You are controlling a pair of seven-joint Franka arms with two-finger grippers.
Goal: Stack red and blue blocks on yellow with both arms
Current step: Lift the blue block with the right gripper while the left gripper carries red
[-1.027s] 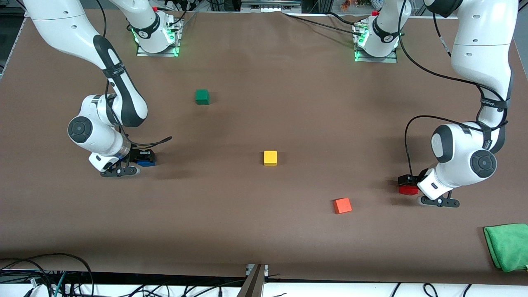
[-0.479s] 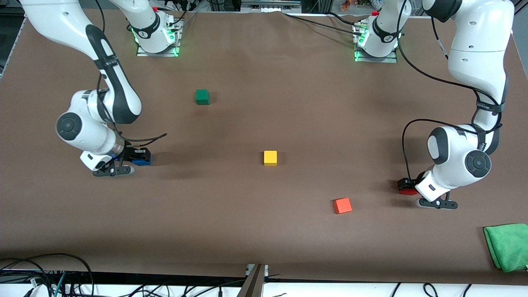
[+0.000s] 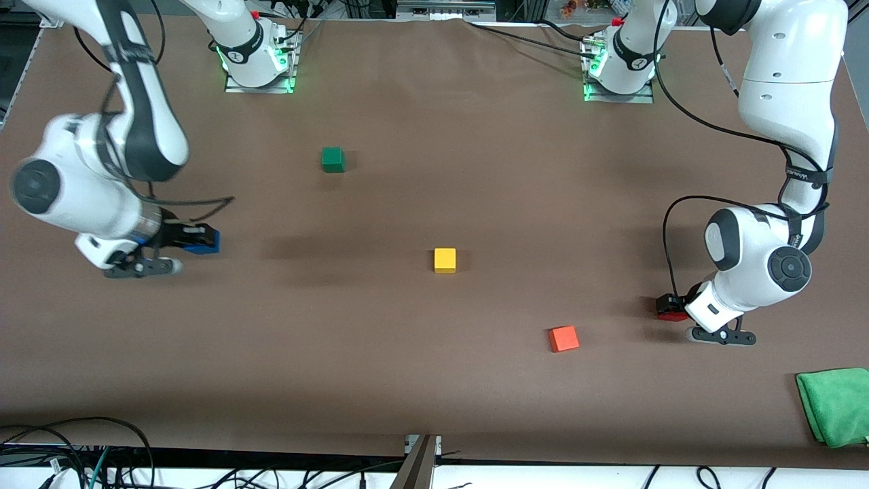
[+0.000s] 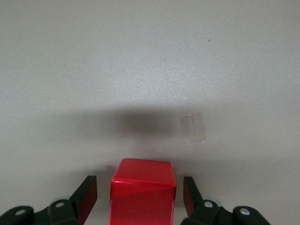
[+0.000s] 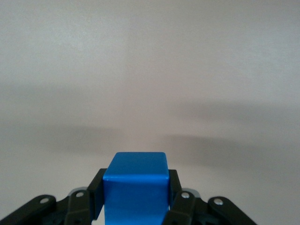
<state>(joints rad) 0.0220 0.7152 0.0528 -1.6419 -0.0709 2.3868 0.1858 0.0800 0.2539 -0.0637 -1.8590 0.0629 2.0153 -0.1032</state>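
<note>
Front view: the yellow cube (image 3: 445,260) is sitting bare mid-desk, nothing stacked yet. Right wrist view: the right gripper (image 5: 136,190) is pinching the blue block (image 5: 136,187) aloft over the right arm's end. Left wrist view: the left gripper (image 4: 139,199) is straddling the red block (image 4: 143,190) with gaps showing, near the desk's left-arm edge.

Five cubes show, one each of blue (image 3: 206,242), red (image 3: 669,314), yellow (image 3: 445,260), orange-red (image 3: 563,338) and dark green (image 3: 333,159), plus one green cloth (image 3: 836,405) and two arms.
</note>
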